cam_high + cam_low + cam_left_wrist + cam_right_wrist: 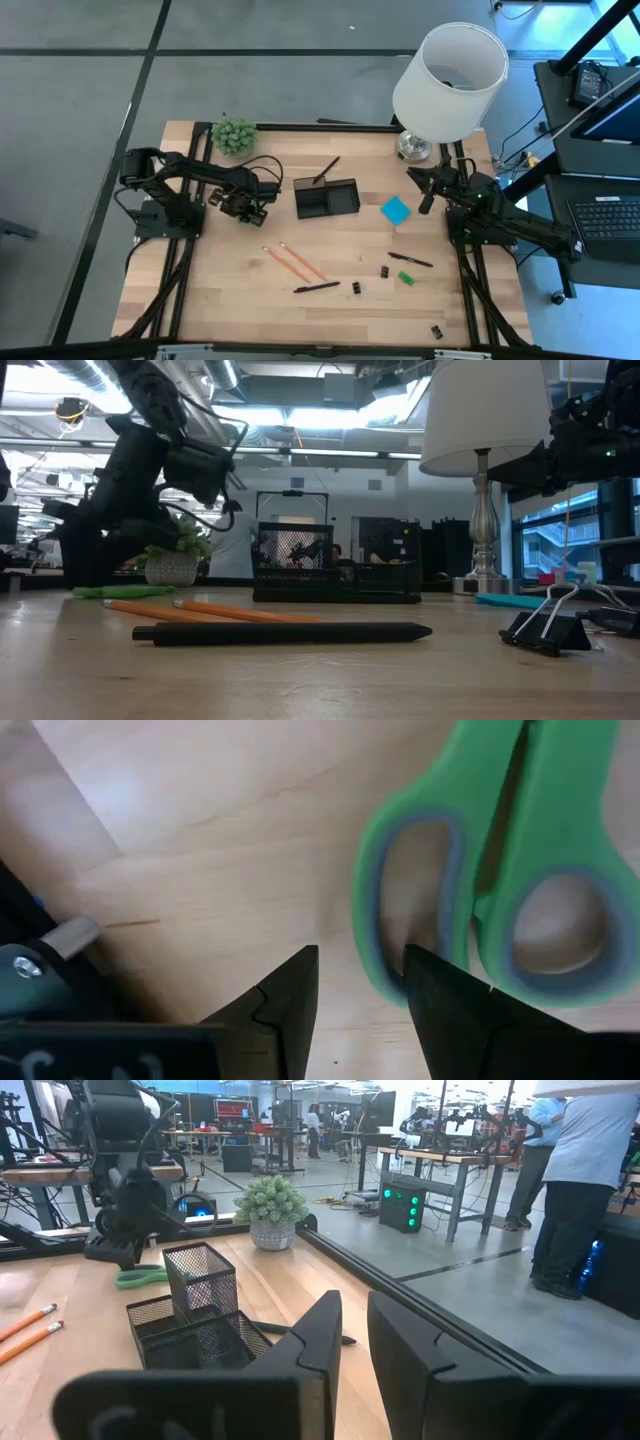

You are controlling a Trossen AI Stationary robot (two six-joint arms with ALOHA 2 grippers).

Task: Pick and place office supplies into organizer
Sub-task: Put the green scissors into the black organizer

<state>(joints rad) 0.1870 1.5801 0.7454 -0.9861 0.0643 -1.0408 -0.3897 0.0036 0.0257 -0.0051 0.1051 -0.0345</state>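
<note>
The left gripper (250, 208) hangs low over the wooden table (230, 300) just left of the black mesh organizer (326, 198), directly above the green-handled scissors (490, 870). In the left wrist view its two dark fingers (285, 1005) stand a little apart, with the green rim of a handle loop showing between them, and one finger sits just beside that rim; whether it touches the loop cannot be told. The scissors lie flat on the table; from the right wrist view they show as a green shape (140, 1275) at the foot of the left arm, beside the organizer (195, 1320). The right gripper (428, 190) waits near the lamp (448, 75) at the table's far right, its jaws parted by a narrow gap and holding nothing. A blue sticky-note pad (396, 210) lies between the organizer and the right arm. Nearer the front edge lie two orange pencils (292, 262), a black pen (316, 288) just beside their tips, another black pen (410, 260) to the right, a small green piece (405, 278), and scattered black binder clips (356, 288). One more pen (327, 170) leans at the organizer's back edge. A green potted plant (234, 135) stands at the far left corner.
</note>
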